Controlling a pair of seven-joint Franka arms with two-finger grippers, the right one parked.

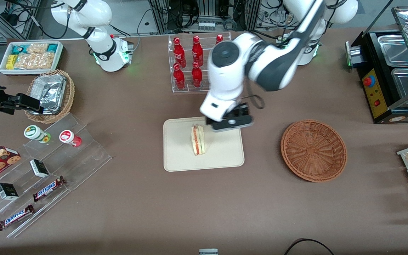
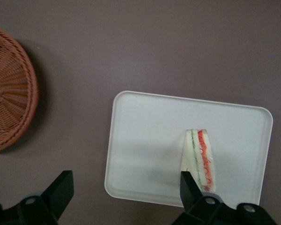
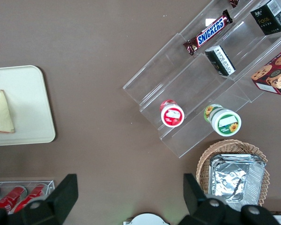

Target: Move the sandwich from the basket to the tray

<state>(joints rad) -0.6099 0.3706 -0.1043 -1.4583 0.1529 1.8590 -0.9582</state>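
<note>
The sandwich, a pale bread wedge with a red-orange filling stripe, lies on the cream tray in the middle of the table. It also shows in the left wrist view on the tray, and in the right wrist view. The reddish-brown wicker basket is empty, toward the working arm's end of the table, and shows in the left wrist view. My left gripper hovers above the tray's edge farthest from the front camera, beside the sandwich. It is open and empty, fingers wide apart.
A rack of red bottles stands farther from the front camera than the tray. Toward the parked arm's end are a clear tiered stand with snack bars and cups, a tan basket with foil container and a white snack bin. A black food warmer stands toward the working arm's end.
</note>
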